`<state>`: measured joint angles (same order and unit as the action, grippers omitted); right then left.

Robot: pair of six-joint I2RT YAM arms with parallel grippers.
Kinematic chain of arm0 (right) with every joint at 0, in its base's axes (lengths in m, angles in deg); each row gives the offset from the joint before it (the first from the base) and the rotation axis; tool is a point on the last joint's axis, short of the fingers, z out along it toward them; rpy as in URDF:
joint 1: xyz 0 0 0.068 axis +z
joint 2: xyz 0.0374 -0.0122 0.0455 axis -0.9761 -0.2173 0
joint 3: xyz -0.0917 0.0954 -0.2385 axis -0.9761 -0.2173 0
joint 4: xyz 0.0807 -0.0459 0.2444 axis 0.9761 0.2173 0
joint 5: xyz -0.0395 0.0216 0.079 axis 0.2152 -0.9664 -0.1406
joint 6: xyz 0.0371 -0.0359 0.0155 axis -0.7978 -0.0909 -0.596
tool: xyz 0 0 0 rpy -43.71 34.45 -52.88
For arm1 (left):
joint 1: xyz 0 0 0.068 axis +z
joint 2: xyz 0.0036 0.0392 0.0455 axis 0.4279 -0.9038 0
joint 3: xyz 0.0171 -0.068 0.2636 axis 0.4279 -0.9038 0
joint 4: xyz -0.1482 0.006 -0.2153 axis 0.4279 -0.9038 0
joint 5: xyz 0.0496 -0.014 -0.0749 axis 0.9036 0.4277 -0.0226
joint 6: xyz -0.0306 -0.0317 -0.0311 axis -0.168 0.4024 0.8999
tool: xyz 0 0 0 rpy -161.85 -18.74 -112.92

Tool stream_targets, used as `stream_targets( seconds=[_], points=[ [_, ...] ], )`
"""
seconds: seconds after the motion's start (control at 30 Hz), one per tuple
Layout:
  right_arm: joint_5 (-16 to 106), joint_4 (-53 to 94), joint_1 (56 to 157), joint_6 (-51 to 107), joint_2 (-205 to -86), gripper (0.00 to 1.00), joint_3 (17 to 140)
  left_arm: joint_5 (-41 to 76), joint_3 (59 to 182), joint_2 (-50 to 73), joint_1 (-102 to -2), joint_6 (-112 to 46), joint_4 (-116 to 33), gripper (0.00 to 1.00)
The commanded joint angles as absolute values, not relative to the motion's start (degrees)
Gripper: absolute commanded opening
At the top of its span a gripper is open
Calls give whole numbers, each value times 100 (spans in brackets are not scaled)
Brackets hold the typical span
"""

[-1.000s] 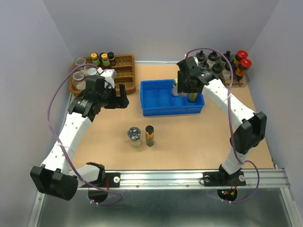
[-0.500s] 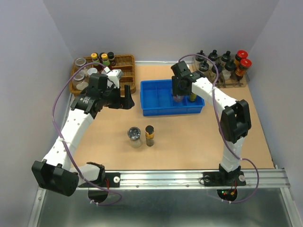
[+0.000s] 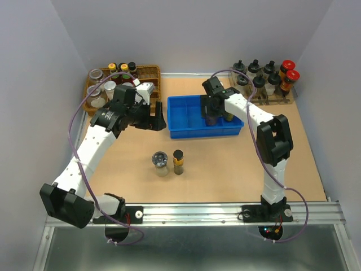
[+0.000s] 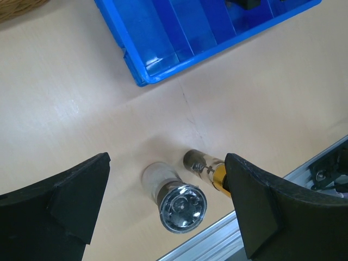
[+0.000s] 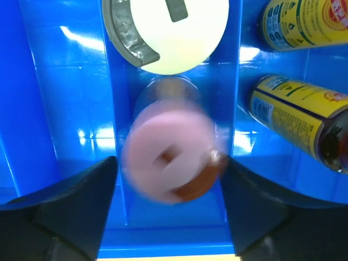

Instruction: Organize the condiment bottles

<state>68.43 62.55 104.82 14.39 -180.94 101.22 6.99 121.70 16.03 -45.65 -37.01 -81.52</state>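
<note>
Blue bin [image 5: 32, 81], pink-lidded jar [image 5: 168, 157] blurred between parted right gripper [image 5: 168, 179], left gripper [image 4: 167, 160] wide

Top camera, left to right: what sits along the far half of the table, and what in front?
Far: wicker basket → blue bin → black-topped cruets → red-capped bottles. Front: silver-lidded jar → dark-capped bottle.

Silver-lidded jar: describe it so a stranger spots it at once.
Find the blue bin; on the table on its near side stand two items. The silver-lidded jar is the left one, squat and clear, beside a slim dark-capped bottle.
</note>
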Motion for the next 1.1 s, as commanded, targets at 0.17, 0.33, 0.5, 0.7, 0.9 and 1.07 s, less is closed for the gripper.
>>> stream_targets(
  seconds=[0.17,0.33,0.5,0.7,0.9,1.07],
  points=[
    [6504,6102,10460,1502,-17407,100,10078,614,12731,1434,-4897,-4025,-8358,99],
    [5934,6234,10478,1528,-16581,100,9806,692,12740,1426,-5020,-4087,-8367,99],
    [5598,6480,10838,1599,-15579,100,9403,832,12801,1426,-5038,-3973,-8270,98],
    [5326,6700,11654,1625,-14753,100,9024,1105,12687,1408,-5047,-3850,-8261,98],
    [5929,7034,13166,1249,-14865,100,9181,1843,12555,1513,-5047,-3384,-8077,98],
    [6344,7113,14000,958,-15137,100,9217,2432,12485,1706,-5038,-3173,-8024,99]
  ],
)
